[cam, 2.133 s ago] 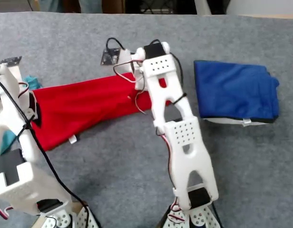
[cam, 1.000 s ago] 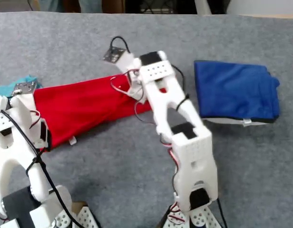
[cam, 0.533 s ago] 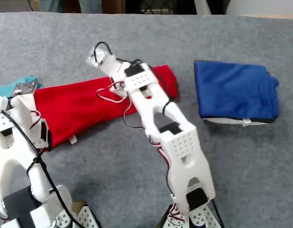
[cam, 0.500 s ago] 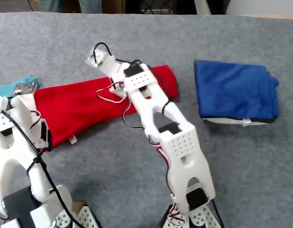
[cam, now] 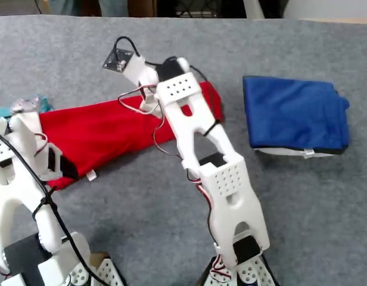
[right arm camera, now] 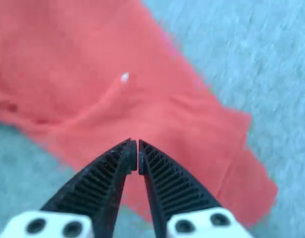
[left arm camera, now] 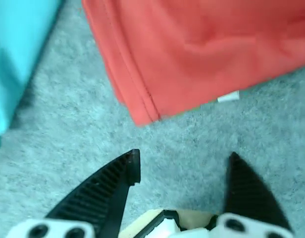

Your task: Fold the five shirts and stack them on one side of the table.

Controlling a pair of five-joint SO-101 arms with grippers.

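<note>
A red shirt (cam: 100,134) lies stretched out left of the table's middle, and it also fills much of the two wrist views (left arm camera: 192,54) (right arm camera: 93,74). My right gripper (right arm camera: 137,144) is shut just above the shirt with no cloth pinched between its fingers; in the high view it hangs over the shirt's far edge (cam: 146,101). My left gripper (left arm camera: 184,161) is open over bare felt beside the shirt's near-left corner (cam: 63,170). A folded blue shirt (cam: 294,113) lies at the right on top of a white one (cam: 285,153).
A teal shirt (cam: 5,111) (left arm camera: 19,59) lies at the left edge next to the red one. A small white tag (cam: 91,175) (left arm camera: 228,97) sticks out of the red shirt's near hem. Grey felt (cam: 142,202) covers the table.
The right arm has swung left along the red shirt, uncovering the shirt's right end. The left arm has pulled back to the shirt's near-left corner.
</note>
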